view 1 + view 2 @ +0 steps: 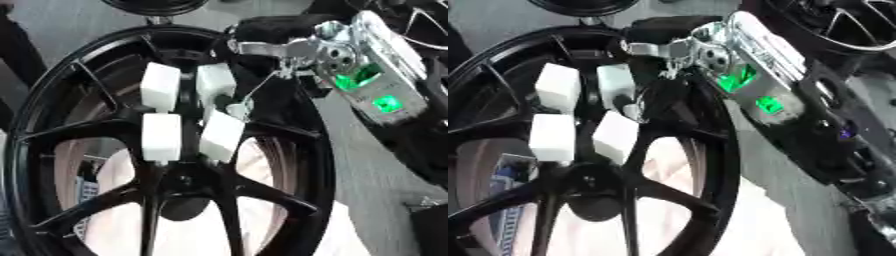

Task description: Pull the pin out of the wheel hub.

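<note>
The right hand (pixel 206 112), with white padded fingertips, reaches in from the silver forearm (pixel 367 70) and lies over the spokes of the black alloy wheel (pixel 289 150), its grip and the pin itself being hidden, so extraction seems still undone.

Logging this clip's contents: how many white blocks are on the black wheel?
4 white blocks, clustered among the wheel spokes: upper left, upper right, lower left, lower right. The right hand may hide more.
</note>
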Controlling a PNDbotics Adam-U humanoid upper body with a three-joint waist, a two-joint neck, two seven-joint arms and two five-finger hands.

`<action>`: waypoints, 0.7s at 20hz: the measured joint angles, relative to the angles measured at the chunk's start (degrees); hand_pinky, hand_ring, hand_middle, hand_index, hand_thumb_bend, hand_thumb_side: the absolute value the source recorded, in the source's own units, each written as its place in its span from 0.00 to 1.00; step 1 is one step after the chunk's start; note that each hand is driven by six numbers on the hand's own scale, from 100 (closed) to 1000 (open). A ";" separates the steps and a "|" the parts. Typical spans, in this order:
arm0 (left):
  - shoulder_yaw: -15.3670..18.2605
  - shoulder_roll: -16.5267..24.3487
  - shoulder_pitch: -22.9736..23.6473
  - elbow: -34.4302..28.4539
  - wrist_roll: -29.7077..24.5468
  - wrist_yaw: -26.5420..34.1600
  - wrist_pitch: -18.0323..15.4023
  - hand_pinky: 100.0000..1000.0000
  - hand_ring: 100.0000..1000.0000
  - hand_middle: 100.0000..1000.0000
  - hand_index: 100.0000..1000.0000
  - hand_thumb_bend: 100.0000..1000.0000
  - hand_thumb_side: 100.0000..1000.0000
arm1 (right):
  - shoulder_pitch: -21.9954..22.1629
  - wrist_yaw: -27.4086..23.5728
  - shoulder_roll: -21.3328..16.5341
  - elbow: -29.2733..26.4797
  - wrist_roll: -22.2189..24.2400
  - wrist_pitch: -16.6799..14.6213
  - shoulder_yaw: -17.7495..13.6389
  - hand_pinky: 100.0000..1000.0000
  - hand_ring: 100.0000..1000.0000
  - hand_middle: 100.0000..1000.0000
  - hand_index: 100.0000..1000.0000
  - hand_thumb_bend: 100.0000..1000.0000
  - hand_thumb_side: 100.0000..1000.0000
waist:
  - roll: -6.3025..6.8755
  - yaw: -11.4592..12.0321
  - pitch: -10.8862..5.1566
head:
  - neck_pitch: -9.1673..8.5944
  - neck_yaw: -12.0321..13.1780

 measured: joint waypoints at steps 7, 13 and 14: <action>-0.27 -0.01 -0.02 0.00 -0.01 0.00 0.00 0.78 0.51 0.62 0.75 0.04 0.42 | 0.46 0.26 0.41 0.15 -2.14 2.16 0.04 0.64 0.47 0.39 0.52 0.00 0.18 | -0.28 0.03 0.00 | -0.04 -0.10; -0.28 -0.01 -0.02 0.00 -0.06 0.00 0.05 0.78 0.51 0.62 0.75 0.04 0.42 | 0.49 -0.87 0.43 0.03 -3.93 4.36 0.28 0.56 0.41 0.32 0.44 0.00 0.17 | -0.29 0.03 -0.04 | -0.04 -0.56; -0.28 -0.01 -0.02 0.00 -0.08 0.00 0.07 0.78 0.51 0.62 0.75 0.04 0.42 | 0.49 -1.03 0.42 -0.03 -4.01 4.66 0.27 0.56 0.41 0.31 0.44 0.00 0.17 | -0.29 0.03 -0.10 | -0.04 -0.61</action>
